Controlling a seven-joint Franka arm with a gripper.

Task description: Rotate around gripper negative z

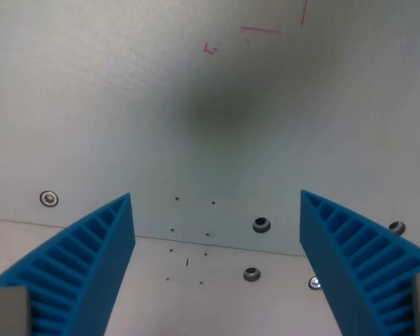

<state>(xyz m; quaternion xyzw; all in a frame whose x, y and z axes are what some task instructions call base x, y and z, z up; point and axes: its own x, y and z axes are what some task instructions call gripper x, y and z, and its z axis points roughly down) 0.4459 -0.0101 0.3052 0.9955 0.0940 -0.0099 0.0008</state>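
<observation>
Gripper (217,210) itself is the task's thing: pure wrist rotation about own z, nothing to pick. Sits low in the wrist view, centred over the tabletop, pointing down at it.

Fingers (84,259) blue, ribbed, wedge-shaped. One at the wrist view's left, the other at the wrist view's right. Spread wide, nothing between them, only bare plate visible in the gap. Ribbed build looks like compliant printed plastic: light, some flex at the tips by the look of it, no load carried. No grasp point needed; no hold to take. Handling concern is only clearance while turning.

Below, between the fingers: a cluster of small dark pinholes (189,241) and a short dark mark. Countersunk screw holes (262,225) just inside the right finger, one more lower down, a small bright screw head near the right finger's inner edge. Faint seam line (217,243) across the plate at that level, looks like two panels meeting.

Further left: screw head (50,199) alone, plus a column of fasteners cut by the left edge.

Far: tabletop (126,105) flat, grey-white, matte metal. Soft dark shadow blotch mid-plate. Thin red pen marks (259,29) at the top, illegible.

Judgement: nothing standing proud in the swept area, so rotation should be free. Height above plate cannot be told. Rotation progress cannot be read from one view.
</observation>
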